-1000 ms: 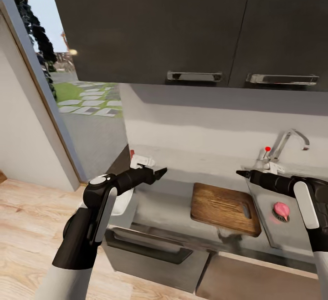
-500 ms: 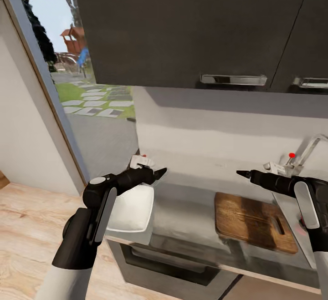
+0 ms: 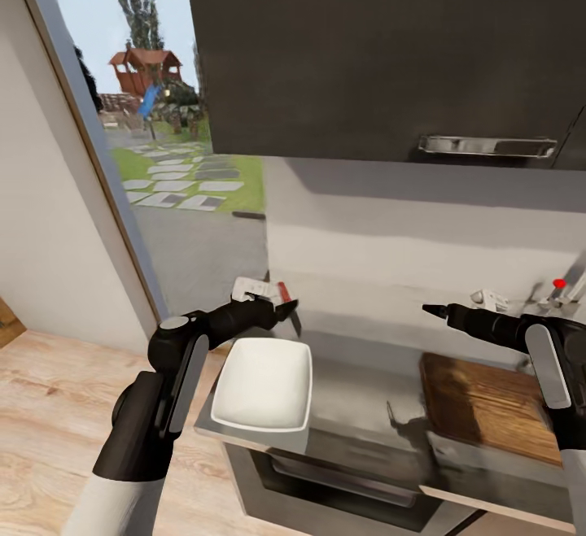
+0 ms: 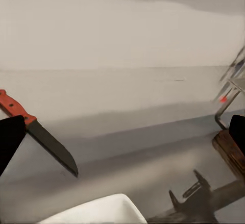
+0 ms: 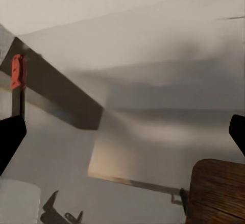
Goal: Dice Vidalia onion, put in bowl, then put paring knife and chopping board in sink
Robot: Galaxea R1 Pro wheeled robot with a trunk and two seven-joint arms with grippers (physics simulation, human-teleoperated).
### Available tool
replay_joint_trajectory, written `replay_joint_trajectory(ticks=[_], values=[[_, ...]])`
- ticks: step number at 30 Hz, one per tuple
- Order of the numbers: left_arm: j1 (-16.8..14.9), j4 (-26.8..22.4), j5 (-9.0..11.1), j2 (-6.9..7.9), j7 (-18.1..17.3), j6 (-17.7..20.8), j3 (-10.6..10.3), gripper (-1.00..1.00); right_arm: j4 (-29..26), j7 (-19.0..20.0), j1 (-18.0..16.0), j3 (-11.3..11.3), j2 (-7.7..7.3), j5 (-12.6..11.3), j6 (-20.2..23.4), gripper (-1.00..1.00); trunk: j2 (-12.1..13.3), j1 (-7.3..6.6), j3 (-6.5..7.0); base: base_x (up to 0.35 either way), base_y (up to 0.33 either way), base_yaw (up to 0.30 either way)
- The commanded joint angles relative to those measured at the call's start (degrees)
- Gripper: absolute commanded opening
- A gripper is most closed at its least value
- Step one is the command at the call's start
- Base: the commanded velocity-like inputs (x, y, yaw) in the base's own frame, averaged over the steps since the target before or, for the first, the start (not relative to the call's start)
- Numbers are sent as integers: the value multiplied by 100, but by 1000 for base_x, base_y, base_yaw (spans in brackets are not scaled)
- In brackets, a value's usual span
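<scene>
The white square bowl [image 3: 264, 385] sits at the left end of the grey countertop [image 3: 362, 381]. Behind it lies the paring knife [image 3: 286, 302], red handle toward the wall; its dark blade [image 4: 53, 147] shows in the left wrist view. My left gripper [image 3: 283, 308] hovers open just above the knife and the bowl's far edge. The wooden chopping board [image 3: 488, 404] lies at the right. My right gripper [image 3: 430, 309] hangs open above the counter, left of the board's far corner. The onion and the sink basin are out of view; the tap's red knob [image 3: 559, 283] shows at the right edge.
Dark wall cabinets [image 3: 382, 48] hang over the counter. An open doorway [image 3: 163, 170] to a garden lies at the left, with a white wall [image 3: 49, 259] beside it. Wooden floor [image 3: 49, 422] runs below, and an oven front [image 3: 325, 479] sits under the counter.
The camera has swung left: bowl, knife and board slid rightward in the picture, and the sink with the onion left the view. Both arms keep their pose.
</scene>
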Motion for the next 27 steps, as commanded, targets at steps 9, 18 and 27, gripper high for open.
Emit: replay_joint_trajectory(ticks=[9,18,27], values=[[-6,-5,14,-2,-3,39,5,100,-3,60,-3,-8,1,51,25,100,-12,4,-13,24,75,0],[-7,-6,14,-2,-9,39,105,100,-3,60,-7,-6,1,54,25,100,-12,4,-13,89,267,0],[-8,-4,14,-2,-6,39,180,100,-3,60,-8,14,1,54,25,100,-12,4,-13,89,312,0]])
